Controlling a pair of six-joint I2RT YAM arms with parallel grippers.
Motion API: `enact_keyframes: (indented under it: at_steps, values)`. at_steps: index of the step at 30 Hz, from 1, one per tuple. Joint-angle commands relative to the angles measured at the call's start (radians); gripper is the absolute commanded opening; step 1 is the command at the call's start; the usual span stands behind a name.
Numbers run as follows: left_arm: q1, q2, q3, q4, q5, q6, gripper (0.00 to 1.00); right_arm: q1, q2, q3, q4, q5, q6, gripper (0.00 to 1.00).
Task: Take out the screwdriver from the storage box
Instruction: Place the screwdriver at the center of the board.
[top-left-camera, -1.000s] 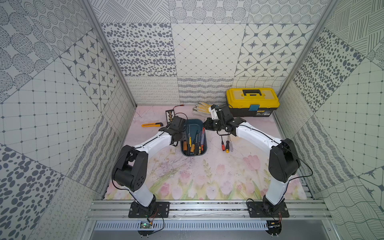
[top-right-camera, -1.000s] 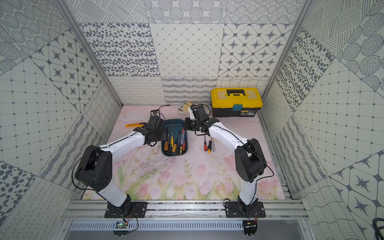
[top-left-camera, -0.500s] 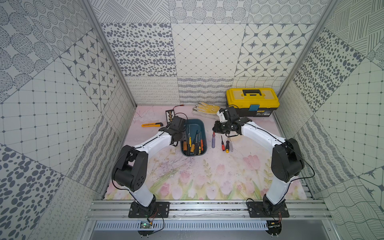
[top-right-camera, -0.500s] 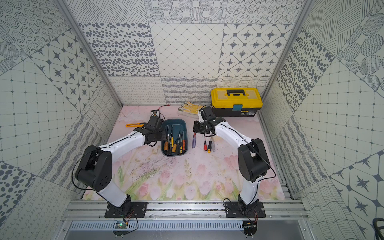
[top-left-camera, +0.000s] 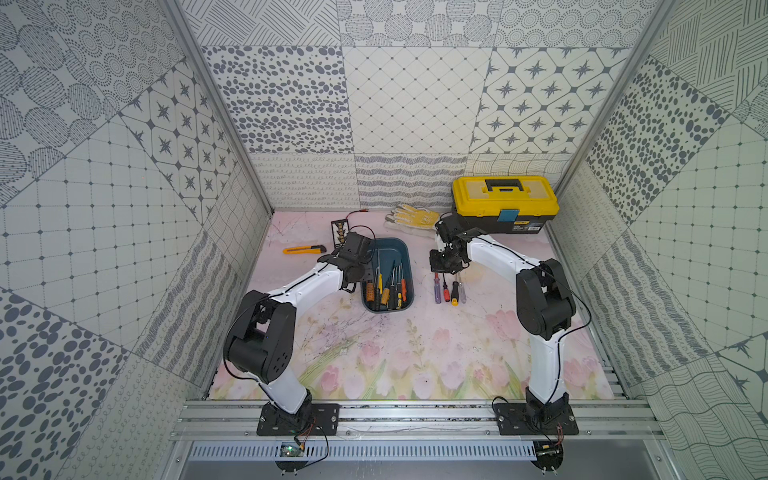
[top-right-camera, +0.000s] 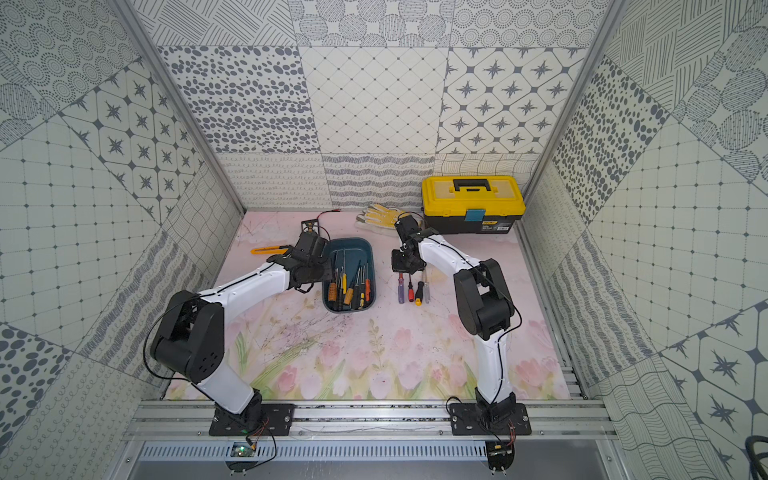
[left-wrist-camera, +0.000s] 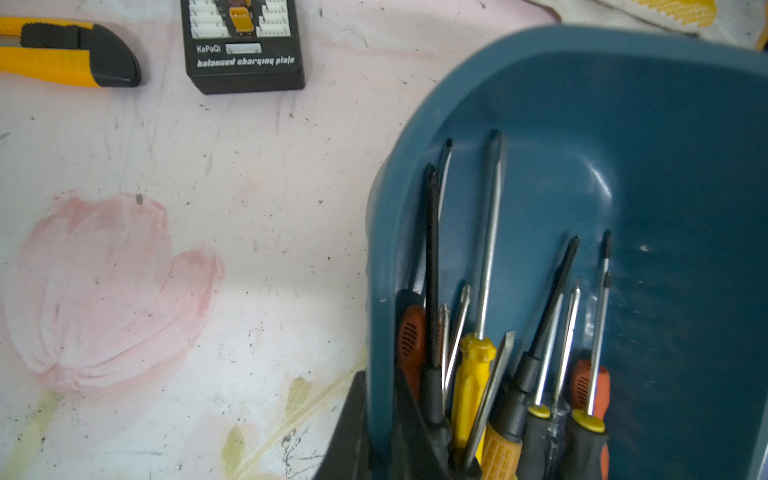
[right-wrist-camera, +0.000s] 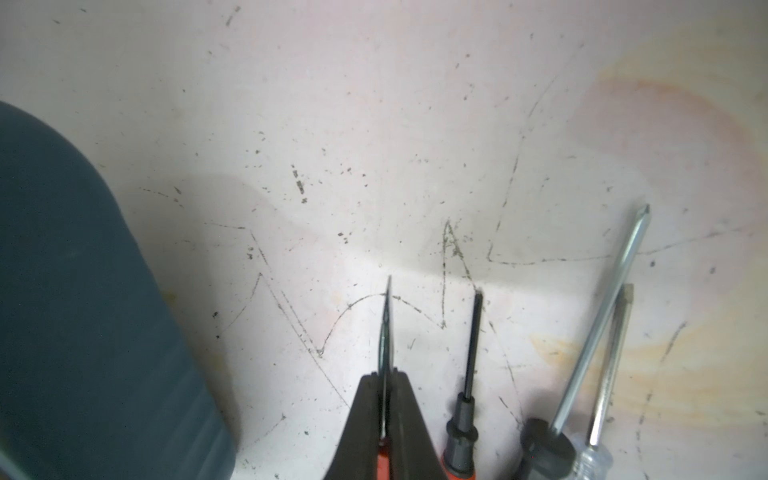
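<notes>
Floral-print worktop (top-left-camera: 395, 353) inside tiled walls; two white-and-black arms reach in from the near rail.

Yellow-lidded black toolbox (top-left-camera: 505, 203) shut, at the far right corner; a pair of yellow-and-white work gloves (top-left-camera: 411, 218) just beside it, toward the middle.

Storage box (top-left-camera: 390, 251), dark teal, lidless, sits mid-worktop with its long side running away from the rail; far half bare, near half packed with a cluster of screwdrivers (top-left-camera: 386, 291), handles toward the rail, shafts pointing to the back wall; handles orange, yellow and black.

Left arm (top-left-camera: 299, 286) comes up to the box's left side; left jaws closed tight on the box wall, one finger outside and one inside, as the left wrist view shows.

Black charging plate (left-wrist-camera: 245, 62) and yellow utility knife (top-left-camera: 303, 249) lie on the worktop left of the box, well clear of it.

Right arm (top-left-camera: 498, 257) bends over the worktop right of the box; right jaws pinched shut on the thin shaft of the screwdriver (right-wrist-camera: 386, 324); its handle shows purple in both top views; it is outside the box, near its right wall but apart from it; whether it rests on the worktop I cannot tell.

Three loose screwdrivers (top-left-camera: 455, 293) lie just beside it on the side away from the box, roughly parallel, tips to the back wall.
</notes>
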Motion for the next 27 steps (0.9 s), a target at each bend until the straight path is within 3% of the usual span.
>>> enact_keyframes:
  at_steps: [1, 7, 27]
  values:
    - [0.001, -0.003, 0.026, 0.06, -0.038, 0.006, 0.0, 0.001, 0.054, 0.054, -0.036, 0.031, -0.029, 0.0]
    - [0.001, -0.003, 0.026, 0.049, -0.047, 0.012, 0.0, 0.001, 0.13, 0.115, -0.084, 0.038, -0.034, 0.0]
    - [-0.002, -0.011, 0.03, 0.045, -0.043, 0.012, 0.0, -0.001, 0.174, 0.136, -0.141, 0.131, -0.062, 0.0]
